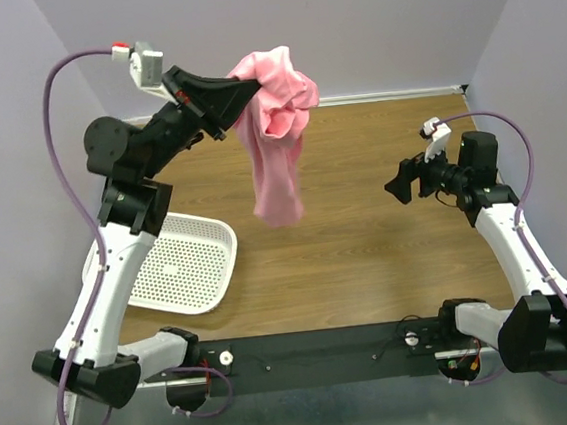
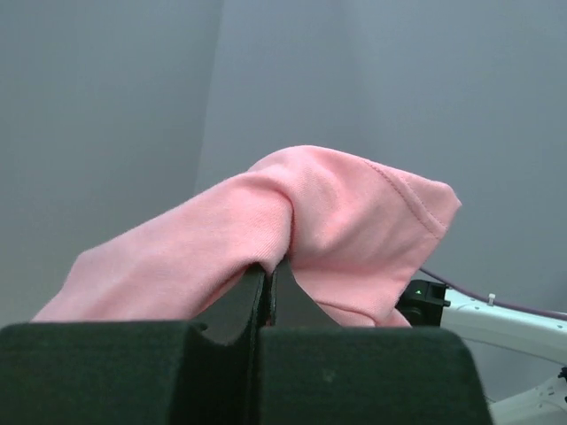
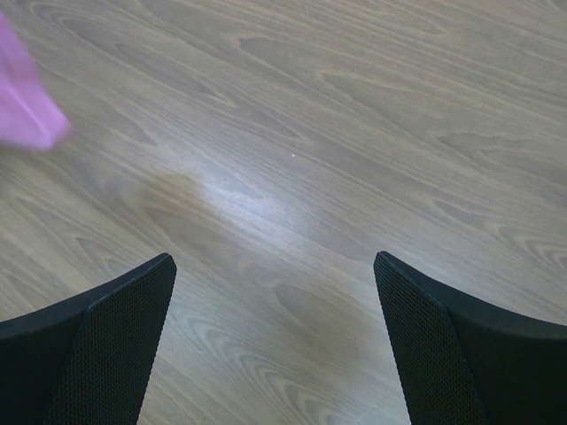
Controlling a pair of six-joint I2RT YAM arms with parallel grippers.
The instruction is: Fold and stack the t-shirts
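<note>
A salmon-pink t-shirt [image 1: 275, 143] hangs bunched in the air above the back middle of the wooden table. My left gripper [image 1: 248, 88] is raised high and shut on its top part; in the left wrist view the cloth [image 2: 292, 221] drapes over my closed fingers [image 2: 244, 301]. The shirt's lower end hangs free just above the table and shows at the left edge of the right wrist view [image 3: 22, 106]. My right gripper [image 1: 397, 183] is open and empty over the right side of the table, its fingers [image 3: 115, 345] wide apart.
A white plastic mesh basket [image 1: 183, 262] lies on the table at the near left, beside the left arm. Bare wood table [image 1: 368, 255] lies under the shirt and in front of the right gripper. Grey walls close in the back and sides.
</note>
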